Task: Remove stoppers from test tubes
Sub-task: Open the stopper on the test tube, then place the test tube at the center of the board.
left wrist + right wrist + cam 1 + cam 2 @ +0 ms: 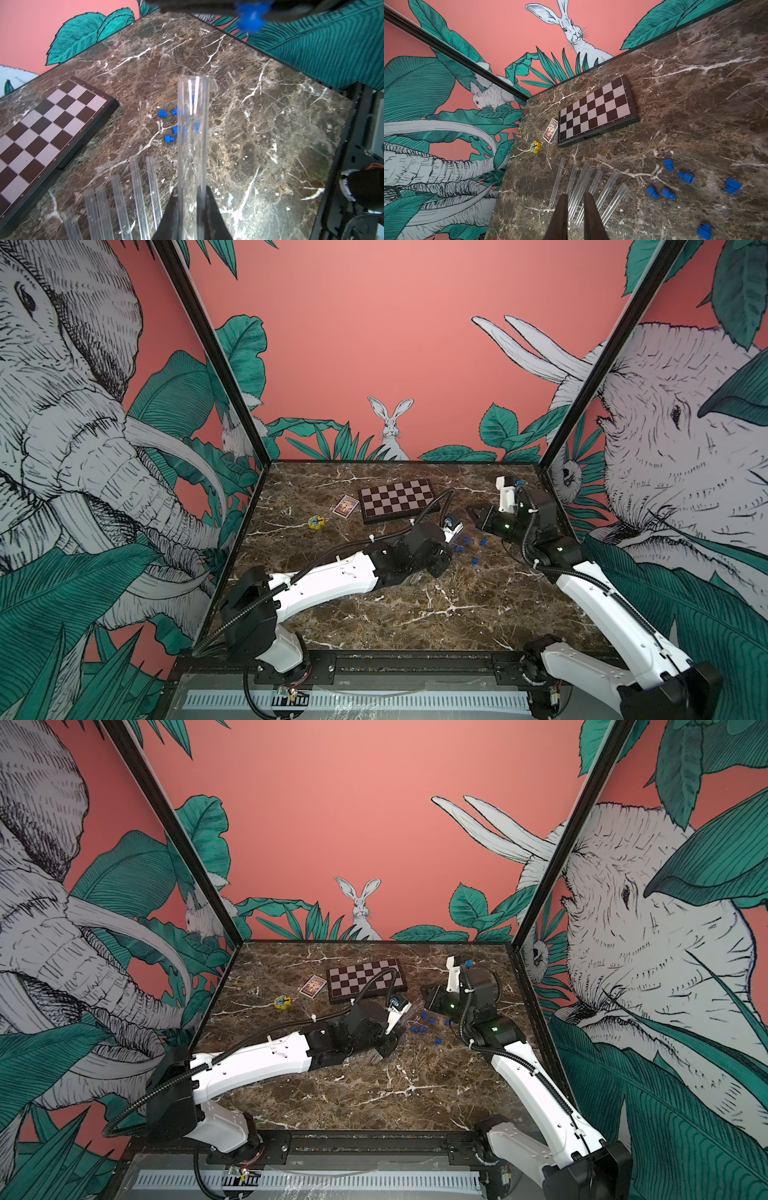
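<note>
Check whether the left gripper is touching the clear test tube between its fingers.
Touching. In the left wrist view the left gripper clamps the test tube: both dark fingers press its sides, no gap.

Stoppers right of test tubes; chessboard behind.

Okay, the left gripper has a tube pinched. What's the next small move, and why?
Probably lower the left gripper and lay its test tube on the table beside the bare tubes. The held tube's far end looks open, with nothing blue plugging it, and loose stoppers lie close by, so this one seems finished.
</note>
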Motion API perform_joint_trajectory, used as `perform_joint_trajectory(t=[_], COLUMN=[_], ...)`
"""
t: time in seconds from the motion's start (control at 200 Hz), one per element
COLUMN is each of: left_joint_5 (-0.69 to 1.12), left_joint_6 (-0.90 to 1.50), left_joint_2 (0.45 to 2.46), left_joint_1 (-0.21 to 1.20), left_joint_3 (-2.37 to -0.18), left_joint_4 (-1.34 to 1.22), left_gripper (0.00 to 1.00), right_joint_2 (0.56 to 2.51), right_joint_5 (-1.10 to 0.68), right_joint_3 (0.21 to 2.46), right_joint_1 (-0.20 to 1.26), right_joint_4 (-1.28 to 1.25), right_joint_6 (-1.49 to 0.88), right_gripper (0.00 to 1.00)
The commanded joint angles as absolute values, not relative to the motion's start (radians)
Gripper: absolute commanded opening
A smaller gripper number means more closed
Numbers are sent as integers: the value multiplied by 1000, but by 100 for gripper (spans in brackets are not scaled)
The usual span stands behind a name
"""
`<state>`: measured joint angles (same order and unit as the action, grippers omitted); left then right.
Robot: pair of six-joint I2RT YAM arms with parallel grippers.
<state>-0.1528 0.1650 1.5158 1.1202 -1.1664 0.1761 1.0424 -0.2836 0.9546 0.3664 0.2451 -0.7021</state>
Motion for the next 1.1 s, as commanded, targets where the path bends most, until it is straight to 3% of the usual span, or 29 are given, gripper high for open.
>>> perform_joint_trajectory(t=[0.0, 0.35, 0.61, 1.095], left_joint_5=[-177, -148, -100, -152], left_joint_6=[177, 269, 316, 343], left_joint_2=[1471, 1611, 1848, 2009], left_joint_1=[1119, 1083, 1068, 1078], left_joint_3=[-1178, -1172, -1339, -1417], left_joint_4=[189, 194, 347, 446], left_gripper=[0, 0, 0, 0], right_joint_2=[1025, 999, 920, 908], right_joint_5=[-250, -73, 21, 14], right_joint_3=[980, 906, 847, 808], right_joint_1=[369, 356, 345, 318], right_joint_4=[212, 261, 295, 294], right_joint_6=[-688, -624, -612, -611], right_gripper=[0, 0, 0, 0])
